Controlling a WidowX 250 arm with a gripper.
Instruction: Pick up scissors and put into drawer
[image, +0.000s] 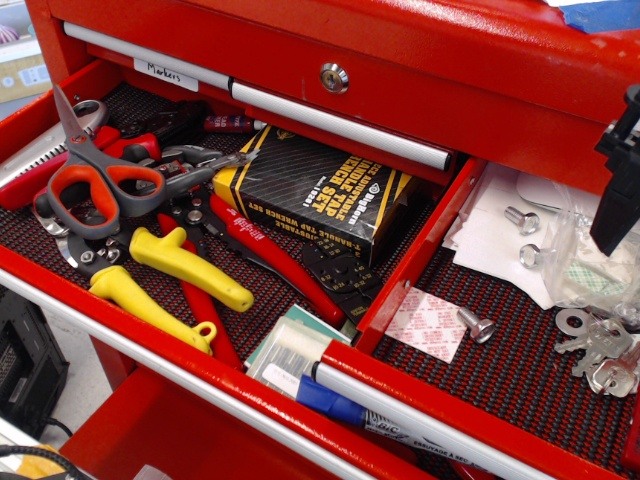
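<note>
While the scissors (100, 185) are lying among pliers (165, 275), the fingers (618, 195) are hanging over the drawer (520, 350), their spread impossible to tell.

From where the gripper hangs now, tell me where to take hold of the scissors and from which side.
Grip the scissors across the grey shank just ahead of the orange-lined loops, coming straight down from above. They lie on top of the pliers with blades closed, pointing toward the drawer's back left, so the pivot area is exposed and narrowest. The gripper is far right.
</note>
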